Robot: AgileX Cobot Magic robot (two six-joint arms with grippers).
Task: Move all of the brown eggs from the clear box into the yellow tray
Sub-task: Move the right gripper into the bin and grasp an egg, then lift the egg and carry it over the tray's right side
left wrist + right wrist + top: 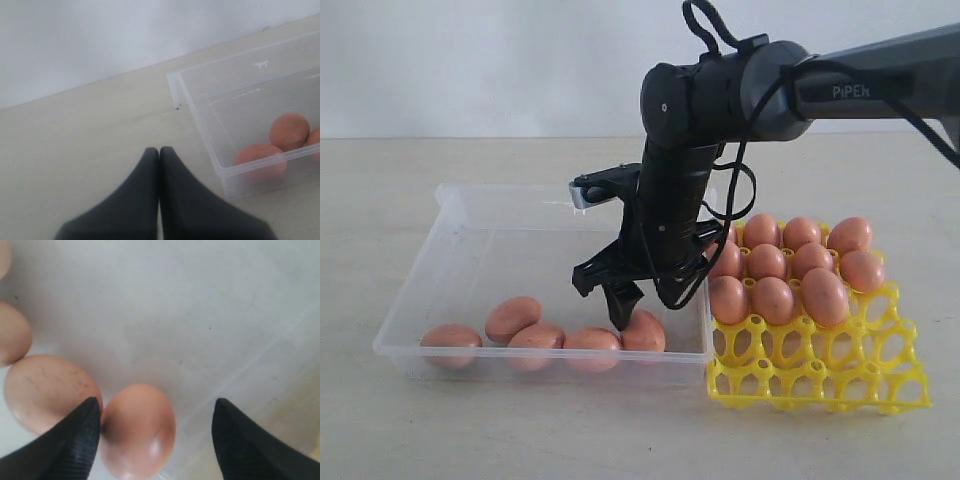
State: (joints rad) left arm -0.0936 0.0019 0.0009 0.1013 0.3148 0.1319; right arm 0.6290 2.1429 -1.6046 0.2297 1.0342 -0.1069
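Five smooth oval brown eggs (512, 318) in clear plastic box (500, 240), right jaws spread, left jaws pressed together

On the table (470, 430), the tray (820, 385) sits touching the box (408, 305) at its 3 o'clock. Five eggs (535, 335) lie in the box along its 6 o'clock wall. Others fill the tray's 12 o'clock rows.

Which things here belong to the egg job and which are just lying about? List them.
Job: eggs, box, tray, right gripper (open, around an egg).
Idle: left gripper (shut), table. No stray items visible.
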